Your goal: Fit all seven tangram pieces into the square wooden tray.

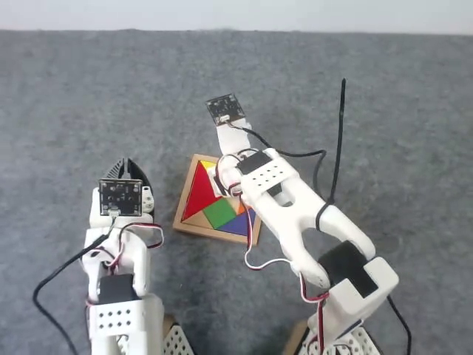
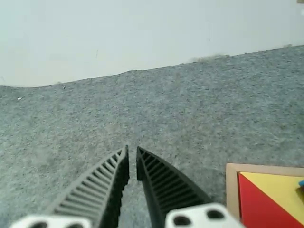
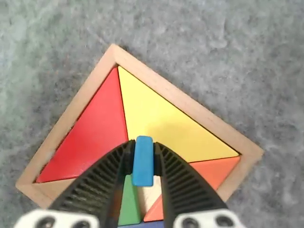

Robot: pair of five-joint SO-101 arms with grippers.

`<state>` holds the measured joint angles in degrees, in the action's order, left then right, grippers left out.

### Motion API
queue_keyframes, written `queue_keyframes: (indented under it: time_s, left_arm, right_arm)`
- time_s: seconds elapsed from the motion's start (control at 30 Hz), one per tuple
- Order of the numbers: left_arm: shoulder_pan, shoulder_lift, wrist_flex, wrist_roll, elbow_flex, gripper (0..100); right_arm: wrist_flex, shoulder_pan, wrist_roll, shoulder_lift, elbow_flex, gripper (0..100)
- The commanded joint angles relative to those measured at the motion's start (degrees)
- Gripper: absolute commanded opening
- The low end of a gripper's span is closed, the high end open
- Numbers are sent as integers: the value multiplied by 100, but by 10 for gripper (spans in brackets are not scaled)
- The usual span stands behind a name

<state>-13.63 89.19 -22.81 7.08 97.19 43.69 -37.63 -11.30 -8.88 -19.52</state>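
Blue piece (image 3: 142, 166) was clamped edge-on in the right gripper (image 3: 142, 144) over the tray's (image 3: 180, 102) middle. Its long axis ran along the fingers. Its far end sat at the seam betw. the red triangle (image 3: 92, 137) and the yellow triangle (image 3: 166, 126). Contact w/ the tray couldn't be told. Orange piece (image 3: 216, 168) and green piece (image 3: 129, 204) were seated in the tray, w/ a bare patch (image 3: 151, 195) of tray floor under the blue piece. Left gripper (image 2: 132, 156) was held off the tray's red-triangle side, apart from it, jaws all but together w/ nothing betw. them. Tray was laid flat on grey felt (image 1: 66, 103). A pale wall (image 2: 142, 33) was seen behind the felt.
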Motion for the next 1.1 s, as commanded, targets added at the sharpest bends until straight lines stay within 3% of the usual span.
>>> queue_keyframes:
  time_s: [0.0,0.43,0.73,1.07]
  left_arm:
    - [18,114,-9,70,-40,37]
    - [18,114,-9,70,-40,37]
    - [18,114,-9,79,-40,37]
    - [18,114,-9,79,-40,37]
  right_arm:
    - [-101,-75,35,84,9,17]
    - [374,-321,35,84,-123,26]
    - [418,-347,62,92,-220,296]
    - [418,22,510,224,-185,306]
